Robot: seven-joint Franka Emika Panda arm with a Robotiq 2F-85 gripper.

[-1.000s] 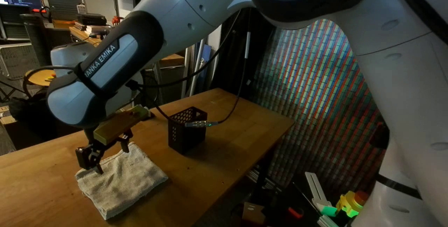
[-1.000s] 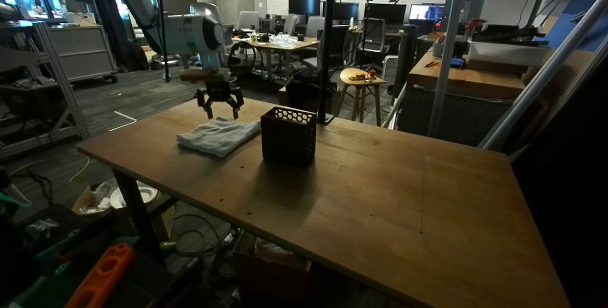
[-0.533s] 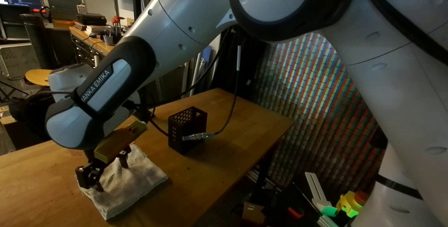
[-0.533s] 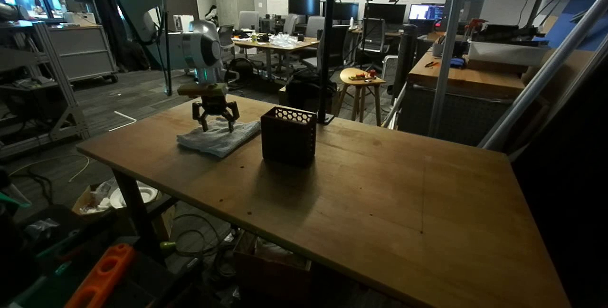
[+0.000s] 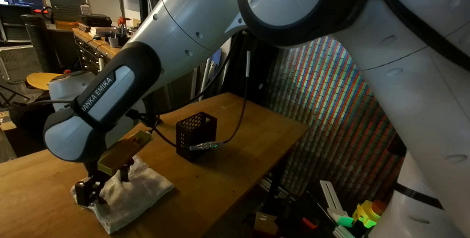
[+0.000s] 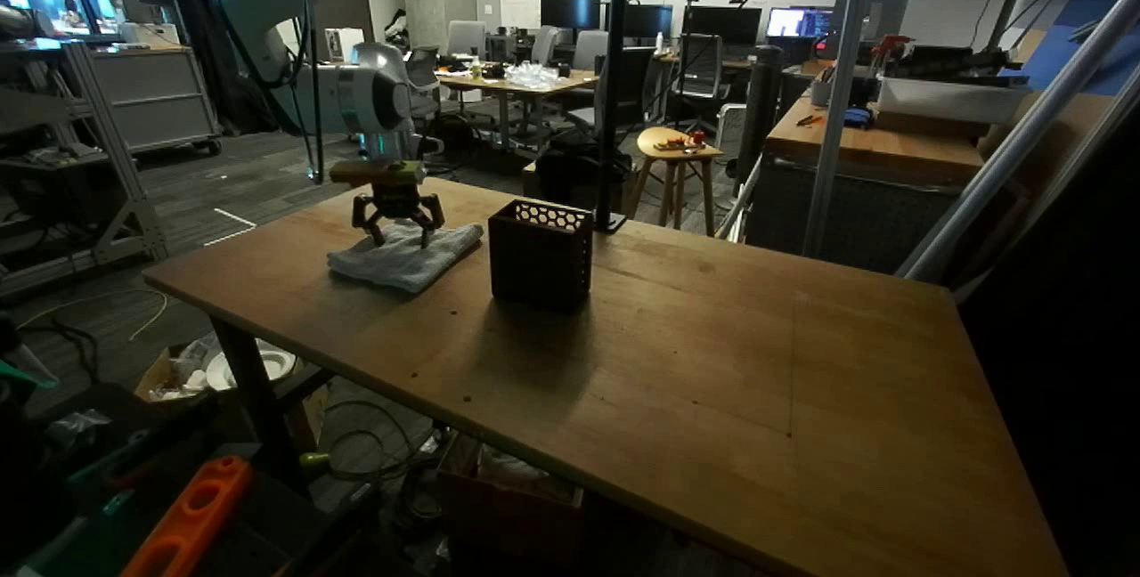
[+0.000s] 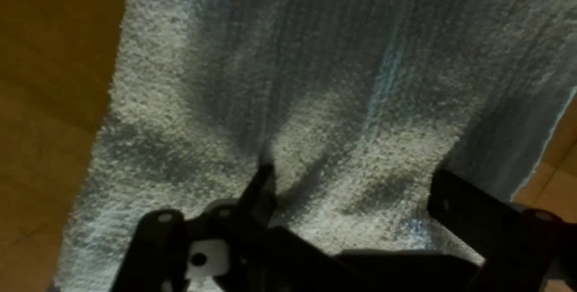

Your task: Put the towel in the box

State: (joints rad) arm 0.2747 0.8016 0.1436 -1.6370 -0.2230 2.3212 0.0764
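The pale grey-white towel point(image 5: 137, 197) lies rumpled on the wooden table, and in the wrist view the towel point(image 7: 329, 116) fills most of the picture. My gripper point(image 5: 113, 190) points down onto it, its fingertips touching the cloth. In the wrist view the gripper point(image 7: 351, 174) is open, with a wide stretch of towel showing between its fingers and folds running from the tips. The black slotted box point(image 6: 541, 264) stands upright with its top uncovered, a short way from the towel in both exterior views. Its inside floor is hidden.
The wooden table point(image 6: 712, 337) carries both things. A black pole point(image 6: 614, 96) rises at the table edge behind the box. A cable with a metal connector point(image 5: 204, 145) hangs from the arm, crossing in front of the box in an exterior view.
My gripper has come down from above the towel until its fingertips meet the cloth. The towel has shifted slightly to the left in both exterior views. The box stays where it was.
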